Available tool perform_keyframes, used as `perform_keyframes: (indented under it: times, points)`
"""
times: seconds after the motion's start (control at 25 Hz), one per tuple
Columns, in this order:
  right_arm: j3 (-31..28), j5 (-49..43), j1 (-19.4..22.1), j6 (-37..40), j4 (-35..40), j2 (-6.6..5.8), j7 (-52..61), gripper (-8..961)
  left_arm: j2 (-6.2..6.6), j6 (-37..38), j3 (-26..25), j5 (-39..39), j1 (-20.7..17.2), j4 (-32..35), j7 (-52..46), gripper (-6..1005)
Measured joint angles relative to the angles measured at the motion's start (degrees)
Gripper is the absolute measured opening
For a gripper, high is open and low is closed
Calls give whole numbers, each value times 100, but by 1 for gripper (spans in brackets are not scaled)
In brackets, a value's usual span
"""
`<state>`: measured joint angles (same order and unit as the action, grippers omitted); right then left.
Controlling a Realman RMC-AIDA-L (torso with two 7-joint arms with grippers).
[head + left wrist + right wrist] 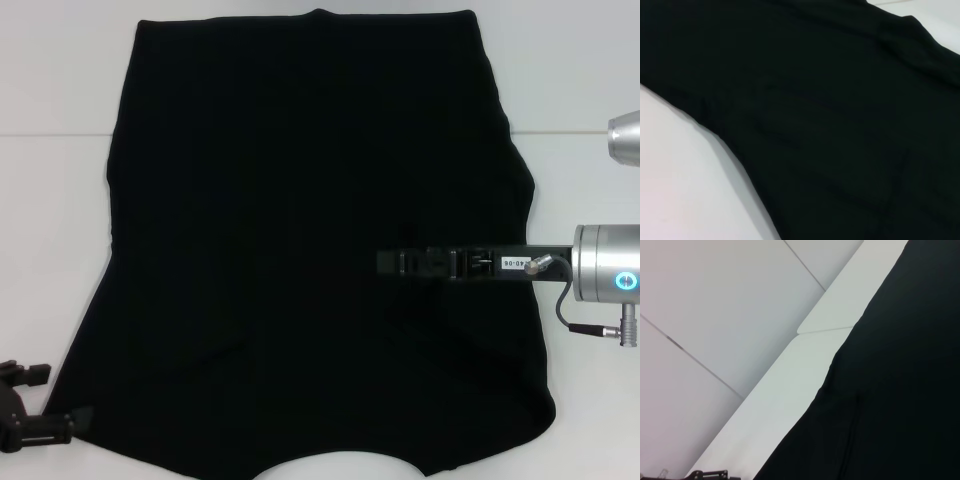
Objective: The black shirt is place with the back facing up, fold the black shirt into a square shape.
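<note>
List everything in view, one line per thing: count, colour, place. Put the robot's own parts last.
black shirt: one, plain black, spread flat across the middle of the table, plain side up, no lettering showing.
table: one, white, under the shirt, bare on both sides of it.
floor: pale grey tiles, beyond the table edge in the right wrist view.
left gripper: one, black, at the shirt's near left corner.
right gripper: one, black on a silver wrist, reaching from the right over the shirt's middle.

Bare lab-like test room, plain white table (40, 250), blank pale wall panels (715, 305), nothing homely
</note>
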<state>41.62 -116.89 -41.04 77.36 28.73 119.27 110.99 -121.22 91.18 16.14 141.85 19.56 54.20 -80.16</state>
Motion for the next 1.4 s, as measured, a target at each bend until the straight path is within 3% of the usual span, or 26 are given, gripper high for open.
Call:
perform_keyframes:
  times: [1.4]
  points:
    - [-31,0,56,-10,1,-18,-12,585,-6,442,193,69,57,-71,-44,886]
